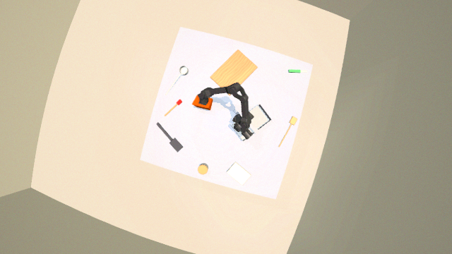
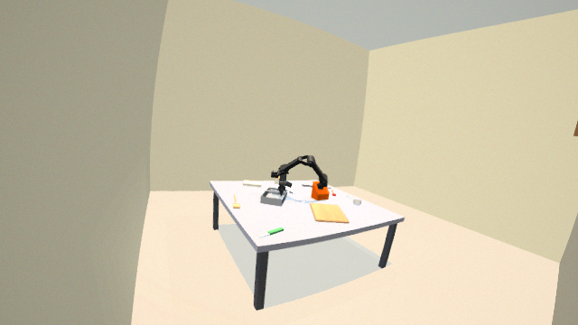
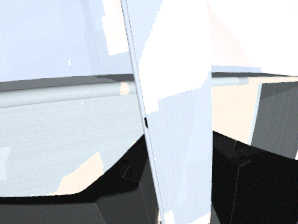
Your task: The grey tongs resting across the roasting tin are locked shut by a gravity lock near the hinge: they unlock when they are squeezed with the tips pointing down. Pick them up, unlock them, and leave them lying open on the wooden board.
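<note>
The white table (image 2: 289,221) stands on dark legs and carries a scatter of things. A wooden board (image 1: 234,69) lies near the middle of one edge, and the arm's orange base (image 1: 202,101) sits close to the centre. The roasting tin (image 1: 260,118) rests just beside the centre, toward the edge with the yellow spatula (image 1: 288,130). A green-handled knife (image 1: 294,70) lies by one corner. Along the opposite edge lie a strainer (image 1: 179,76), a red-headed brush (image 1: 174,106) and a dark spatula (image 1: 169,137). A round yellow disc (image 1: 203,168) and a white pad (image 1: 239,173) sit near the remaining edge.
</note>
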